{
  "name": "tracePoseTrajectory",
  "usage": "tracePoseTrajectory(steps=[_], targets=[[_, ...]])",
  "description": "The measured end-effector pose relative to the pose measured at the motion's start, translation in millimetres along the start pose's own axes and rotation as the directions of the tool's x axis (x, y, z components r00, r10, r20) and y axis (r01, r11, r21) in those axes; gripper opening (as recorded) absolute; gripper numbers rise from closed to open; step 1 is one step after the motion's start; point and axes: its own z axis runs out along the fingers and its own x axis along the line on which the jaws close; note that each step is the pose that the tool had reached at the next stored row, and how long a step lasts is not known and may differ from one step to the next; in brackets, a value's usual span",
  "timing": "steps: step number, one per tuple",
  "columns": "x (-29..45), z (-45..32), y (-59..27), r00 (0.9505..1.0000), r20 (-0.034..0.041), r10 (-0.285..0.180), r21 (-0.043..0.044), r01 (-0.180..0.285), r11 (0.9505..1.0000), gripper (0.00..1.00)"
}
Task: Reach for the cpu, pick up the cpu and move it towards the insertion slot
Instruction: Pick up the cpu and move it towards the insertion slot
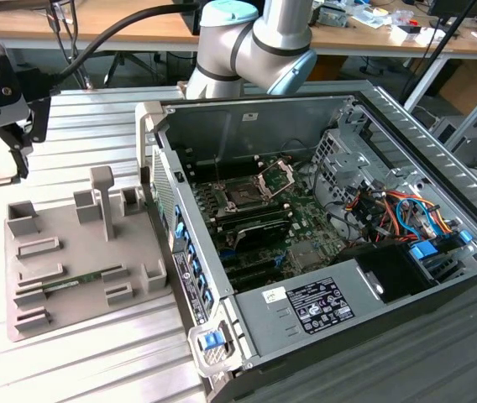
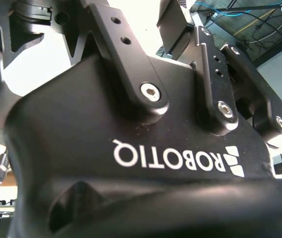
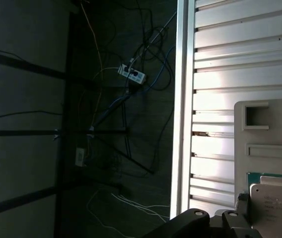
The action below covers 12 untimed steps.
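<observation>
We see the gripper (image 1: 7,143) hanging over the ribbed worktop (image 1: 96,361), close to its edge on the exterior view's left. It stands about half open. In the first wrist view the cpu (image 3: 280,206) is held between the gripper's fingers, clear of the pale fixture.

The nearest hazard, in our judgement, is the grasp itself. The chip is thin and lies flush, so a slightly skewed closure could tip it or skid it across the fixture. It also hangs near the worktop's edge, with the floor (image 3: 106,148) and its loose wiring beyond, so a slip there could lose the part.

Further out, the fixture's upright posts (image 1: 102,201) stand between the gripper and the computer case (image 1: 247,126). A low carry could strike them, or disturb the green memory stick (image 1: 70,282) lying in its recess.

Beyond that rises the case's side wall (image 1: 181,252), which a low approach would hit.

Farthest, the insertion slot (image 1: 243,196) sits deep on the board with its hinged frame (image 1: 277,176) raised and cables (image 1: 390,206) near. A tilted chip or wide swing could catch the frame.
</observation>
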Motion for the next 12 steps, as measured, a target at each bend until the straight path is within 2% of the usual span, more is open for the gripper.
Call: tracePoseTrajectory(steps=[12], targets=[[0.0, -2.5, 0.1, 1.0, -0.0001, 0.0, 0.0, 0.0, 1.0, 0.55]])
